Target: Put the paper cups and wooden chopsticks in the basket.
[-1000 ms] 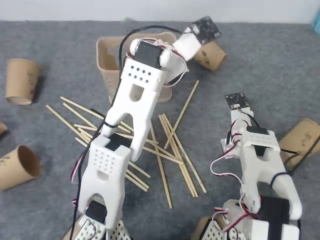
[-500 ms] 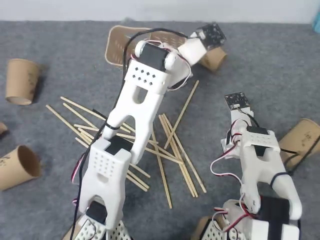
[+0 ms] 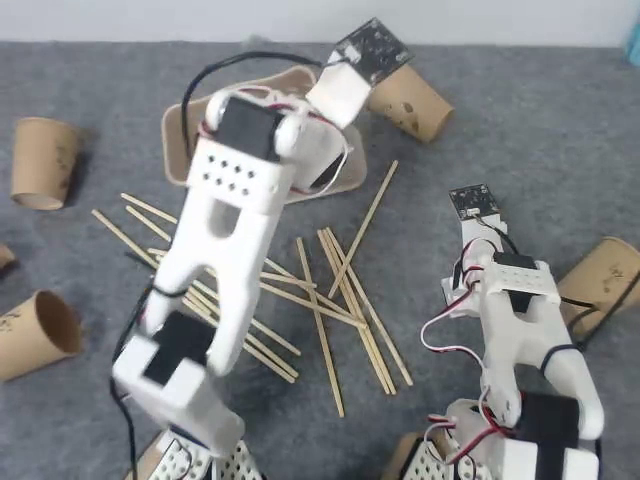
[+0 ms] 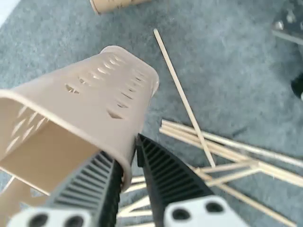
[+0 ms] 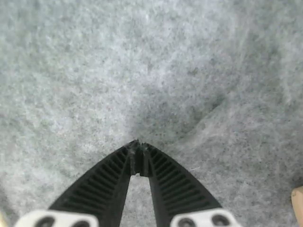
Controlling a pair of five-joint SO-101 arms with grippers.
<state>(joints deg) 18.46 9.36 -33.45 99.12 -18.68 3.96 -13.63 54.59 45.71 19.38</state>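
No legible text anywhere.

The basket (image 4: pixel 104 94) tilts behind the scattered chopsticks (image 3: pixel 345 290) (paper cups (image 3: pixel 42 162) lie at both sides).

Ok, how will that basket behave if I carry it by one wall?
The basket looks light: thin slotted plastic, held tilted by the left gripper pinching one rim wall. Gripped off-centre like that, it will probably swing or twist about the pinch. The thin wall may flex, and smooth plastic could slip.
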